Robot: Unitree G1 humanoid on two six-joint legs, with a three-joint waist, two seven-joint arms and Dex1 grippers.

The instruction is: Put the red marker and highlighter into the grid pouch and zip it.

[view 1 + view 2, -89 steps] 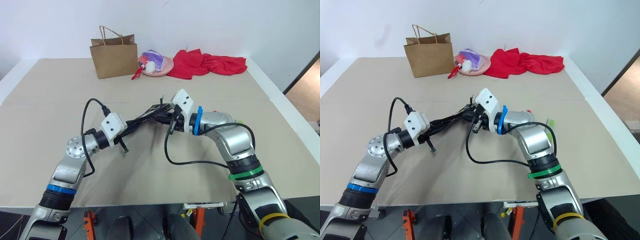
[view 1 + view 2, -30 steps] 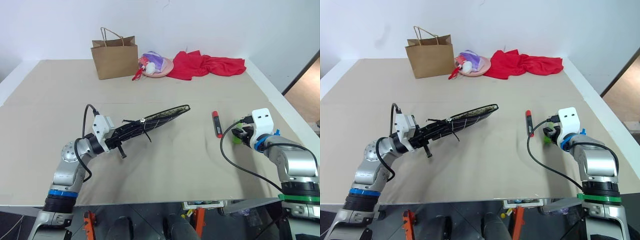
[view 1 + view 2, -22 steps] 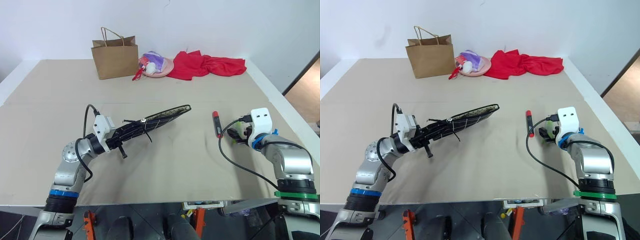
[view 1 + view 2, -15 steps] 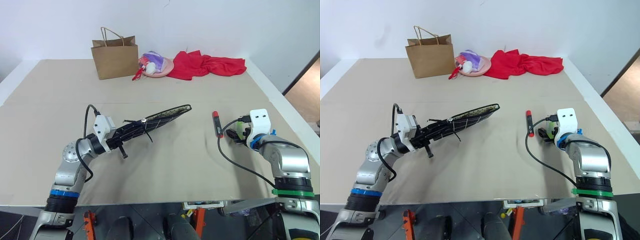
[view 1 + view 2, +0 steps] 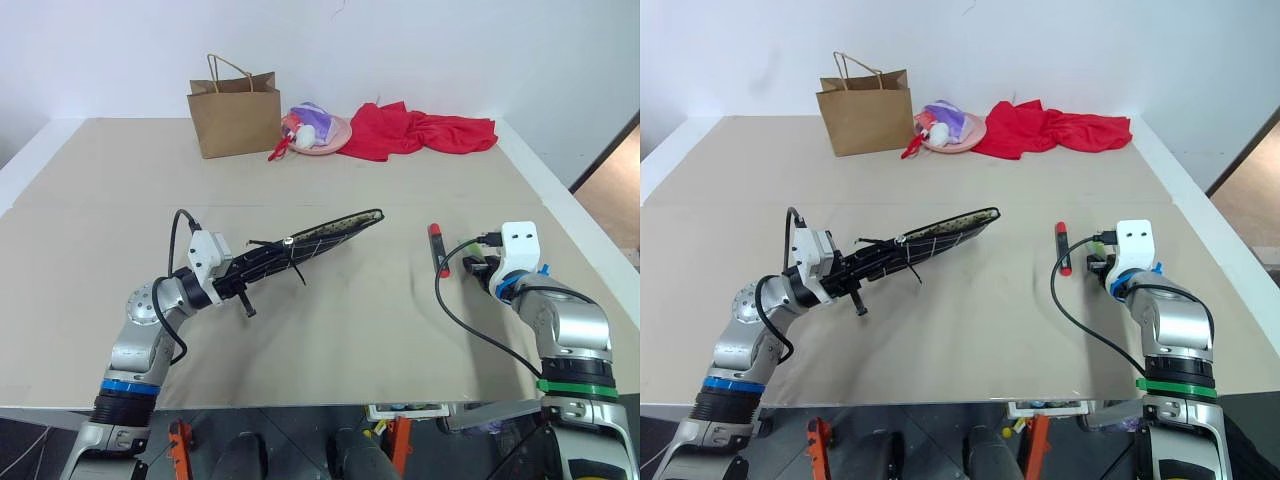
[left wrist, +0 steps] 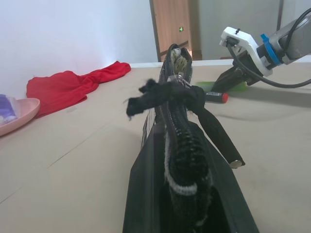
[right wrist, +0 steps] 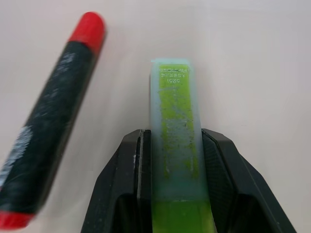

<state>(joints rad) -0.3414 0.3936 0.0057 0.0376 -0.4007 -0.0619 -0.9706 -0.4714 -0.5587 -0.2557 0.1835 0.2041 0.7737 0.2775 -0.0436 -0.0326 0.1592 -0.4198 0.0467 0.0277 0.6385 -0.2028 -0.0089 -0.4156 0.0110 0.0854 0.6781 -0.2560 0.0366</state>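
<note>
Left tool (image 5: 232,279) clamped on pouch (image 5: 310,243), held tilted above desk (image 5: 350,330) with mouth agape; right tool (image 7: 171,145) clamped on highlighter (image 7: 174,126) at desk's right, just beside marker (image 5: 438,249) lying flat.

My right claw (image 7: 173,191) covers the sides of the highlighter (image 7: 176,136), whose lower end runs off the frame edge. The red marker (image 7: 51,119) is blurred and cut at the corner. My left claw's fingers hide under the grid pouch (image 6: 182,160); its printed label can't be made out.
</note>
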